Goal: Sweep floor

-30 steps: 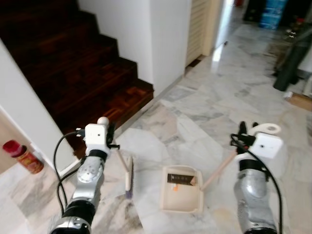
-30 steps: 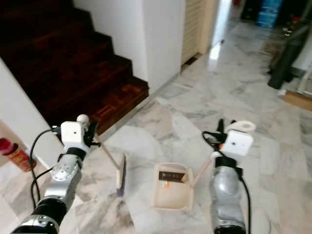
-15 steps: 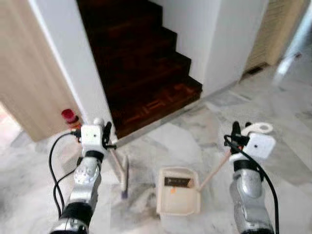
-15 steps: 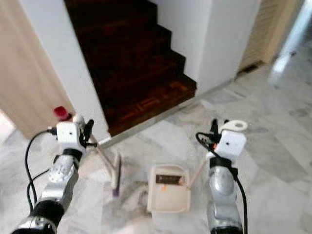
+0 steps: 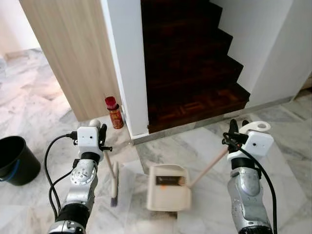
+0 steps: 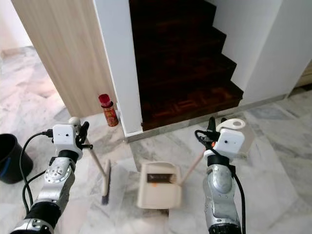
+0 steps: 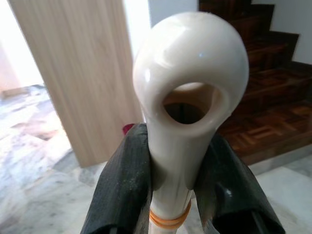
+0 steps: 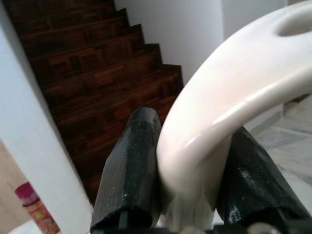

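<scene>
Where the marble floor (image 5: 204, 151) meets the dark wooden stairs (image 5: 195, 73), the robot stands with both arms raised in front of it; the left gripper (image 7: 173, 195) is clamped on the cream handle of the broom (image 5: 113, 178), its two black fingers (image 7: 122, 190) pressed against either side of the handle just under the ringed end; the handle slants down from that gripper to the broom's dark bristle head, which is at the floor to the left of the dustpan (image 5: 168, 187); the right gripper (image 8: 192, 183) is closed around the looped top of the dustpan's long handle, one finger on each side; that handle runs down and leftward to the cream dustpan, low between the two arms, with a dark label and an orange spot inside it; a red can (image 5: 113, 111) stands on the floor at the foot of the white wall (image 5: 129, 68), beside a wood panel (image 5: 73, 53); a black bucket (image 5: 14, 158) sits well off to the left.
</scene>
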